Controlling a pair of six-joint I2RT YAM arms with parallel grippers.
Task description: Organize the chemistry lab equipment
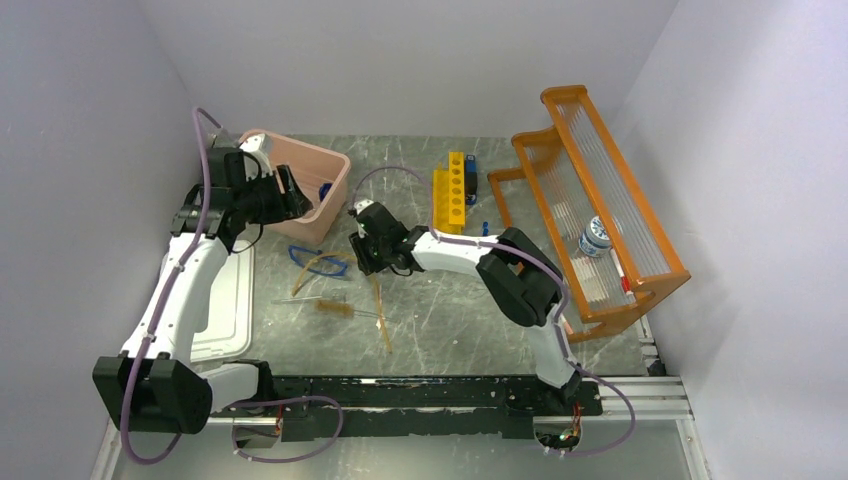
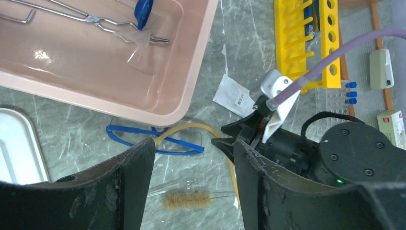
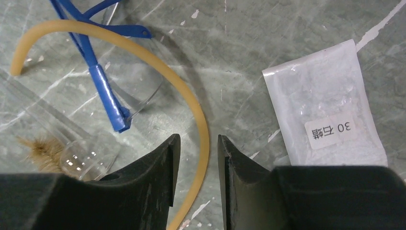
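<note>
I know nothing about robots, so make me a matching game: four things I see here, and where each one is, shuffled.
1 metal scissor-like tongs
2 amber rubber tubing
3 white plastic packet
4 small white jar

a on the orange shelf rack
b between the right gripper's fingers
c in the pink plastic tub
d flat on the grey marbled table

Pairs: 1c, 2b, 3d, 4a

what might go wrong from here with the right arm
The right pincer straddles the amber rubber tubing, which crosses an arm of the blue-framed goggles; lifting may drag them along. The limp tubing's trailing end could also sweep the clear glass tube beside the wire brush and roll it.
</note>
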